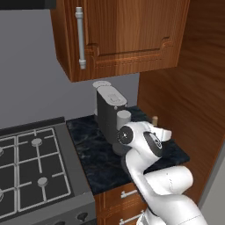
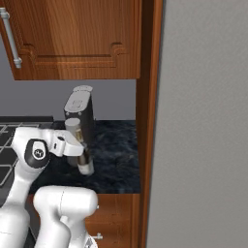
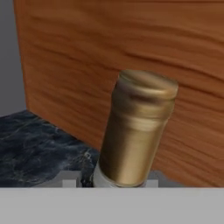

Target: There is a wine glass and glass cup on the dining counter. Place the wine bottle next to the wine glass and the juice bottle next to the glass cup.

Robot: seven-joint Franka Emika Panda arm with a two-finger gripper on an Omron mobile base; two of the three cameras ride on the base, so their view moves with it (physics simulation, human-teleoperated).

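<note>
A small black marbled bench [image 1: 94,154] sits beside the stove [image 1: 30,171], under a wooden cabinet [image 1: 127,35]. The wine bottle [image 3: 138,127] stands there by the wooden side wall [image 3: 113,57], the fingers [image 2: 85,160] open around its tan-topped neck.

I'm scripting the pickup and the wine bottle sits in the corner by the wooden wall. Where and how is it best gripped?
Probably on the neck, below the tan top of the wine bottle, coming in level from the open counter side. It stands upright and slim, and the wooden wall blocks the far side. The pincer appears still open around it.
</note>
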